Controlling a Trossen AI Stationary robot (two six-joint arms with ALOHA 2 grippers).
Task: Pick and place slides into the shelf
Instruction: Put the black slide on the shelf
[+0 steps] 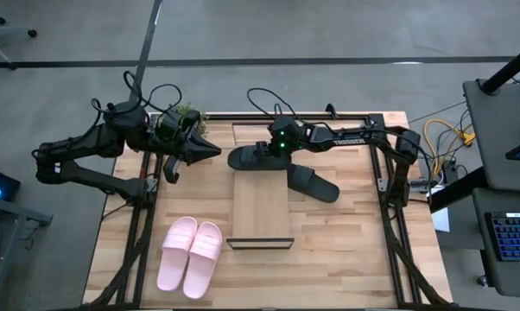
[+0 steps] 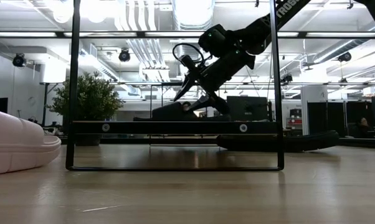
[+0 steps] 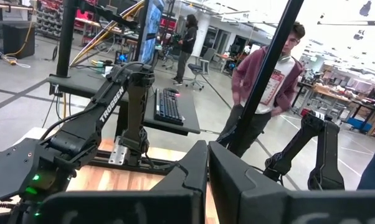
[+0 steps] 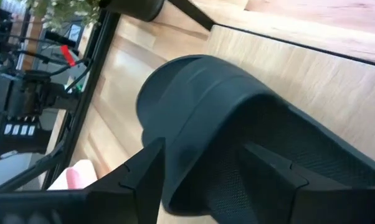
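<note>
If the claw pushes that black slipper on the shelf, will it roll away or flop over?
Probably neither. The black slide lies flat on its sole across the shelf, so it would likely skid, not roll. Its thick, moulded strap and sole look rubbery, likely bending a little but not flopping. It overhangs the shelf's edge, so a hard push from the open right claw might tip it off.

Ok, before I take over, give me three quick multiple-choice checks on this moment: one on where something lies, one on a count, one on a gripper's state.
1. Where does the pink pair lie?
A. on the shelf
B. on the table, left of the shelf
C. under the right arm

2. How many black slides show?
A. one
B. two
C. four

3. How does the right gripper stand?
A. open, astride a black slide's strap
B. shut on a pink slide
C. parked off the table

Answers: 1 B, the high view shows both pink slides beside the plank. 2 B, one at the shelf's far end, one to its right. 3 A, the right wrist view shows its fingers spread either side of the strap.
</note>
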